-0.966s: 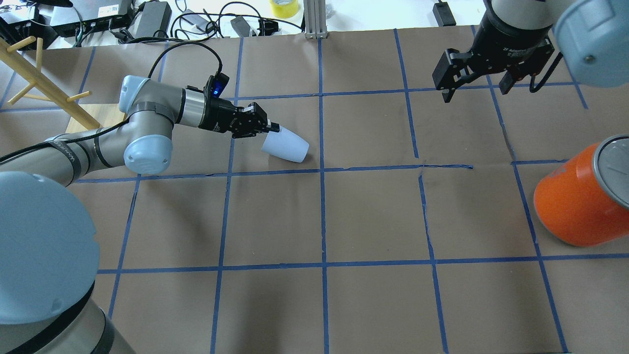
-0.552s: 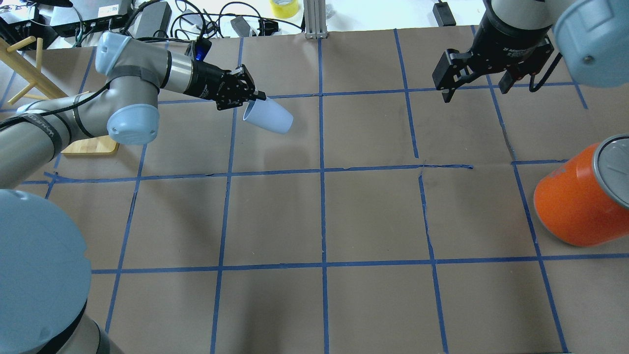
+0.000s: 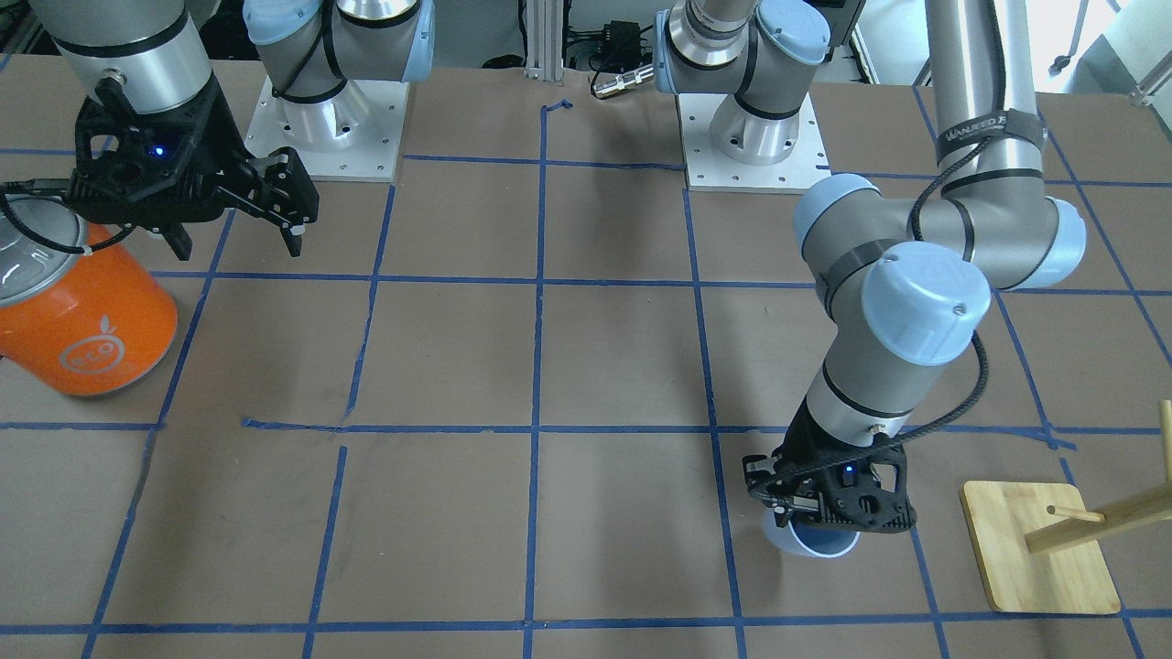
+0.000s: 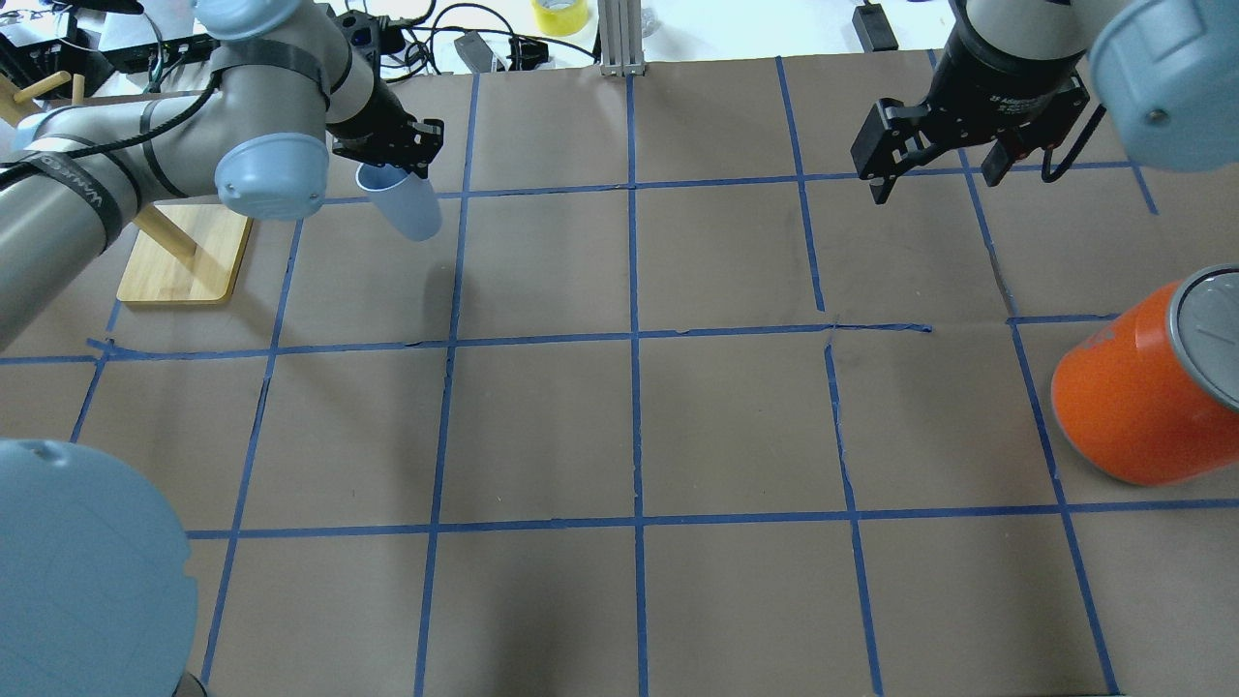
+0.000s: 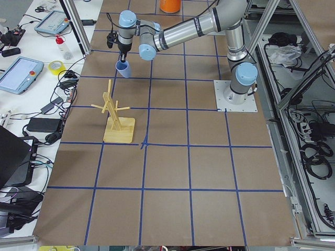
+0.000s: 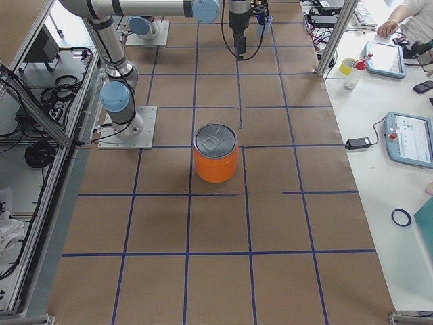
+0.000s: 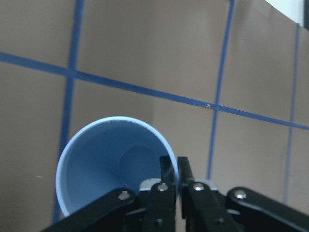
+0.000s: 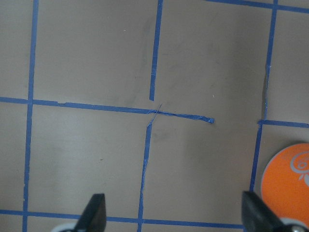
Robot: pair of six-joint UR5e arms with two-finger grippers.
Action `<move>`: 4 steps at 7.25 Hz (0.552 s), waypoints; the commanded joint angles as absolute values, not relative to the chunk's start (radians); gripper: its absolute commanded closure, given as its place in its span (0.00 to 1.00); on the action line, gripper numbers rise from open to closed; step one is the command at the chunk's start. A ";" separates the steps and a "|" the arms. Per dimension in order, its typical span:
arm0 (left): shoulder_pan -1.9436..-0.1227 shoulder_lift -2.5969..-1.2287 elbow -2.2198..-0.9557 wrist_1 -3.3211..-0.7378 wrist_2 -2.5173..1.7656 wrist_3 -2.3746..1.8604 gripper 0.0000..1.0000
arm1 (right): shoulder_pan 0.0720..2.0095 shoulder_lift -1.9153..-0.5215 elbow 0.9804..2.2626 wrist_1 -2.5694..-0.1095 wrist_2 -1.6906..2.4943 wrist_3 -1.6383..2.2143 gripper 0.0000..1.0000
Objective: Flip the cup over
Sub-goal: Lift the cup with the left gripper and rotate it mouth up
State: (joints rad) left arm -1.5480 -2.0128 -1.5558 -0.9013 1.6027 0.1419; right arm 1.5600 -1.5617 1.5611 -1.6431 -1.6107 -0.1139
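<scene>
The pale blue cup (image 4: 405, 209) hangs mouth up from my left gripper (image 4: 389, 170), which is shut on its rim, one finger inside and one outside. The left wrist view looks down into the cup (image 7: 104, 164), with the closed fingertips (image 7: 167, 170) pinching its wall. The cup sits at the table's far left and seems lifted off the paper. It shows under the gripper in the front view (image 3: 818, 542) and in the left view (image 5: 123, 69). My right gripper (image 4: 934, 179) is open and empty, high over the far right.
A large orange can (image 4: 1133, 407) with a silver lid stands at the right edge. A wooden peg stand (image 4: 179, 252) on a bamboo base stands just left of the cup. Cables and boxes lie beyond the table's far edge.
My left arm has lifted the cup from lying on its side, carried it left and away, and turned it mouth up. The right arm has not moved.
</scene>
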 commanded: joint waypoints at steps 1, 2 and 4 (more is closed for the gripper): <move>-1.582 -2.022 -1.600 -0.876 1.828 0.253 1.00 | 1.560 -1.562 1.572 -1.644 -1.611 -0.115 0.00; -1.582 -2.025 -1.620 -0.814 1.856 0.250 1.00 | 1.560 -1.562 1.574 -1.646 -1.611 -0.115 0.00; -1.575 -2.017 -1.719 -0.624 1.815 0.256 1.00 | 1.560 -1.562 1.575 -1.643 -1.611 -0.117 0.00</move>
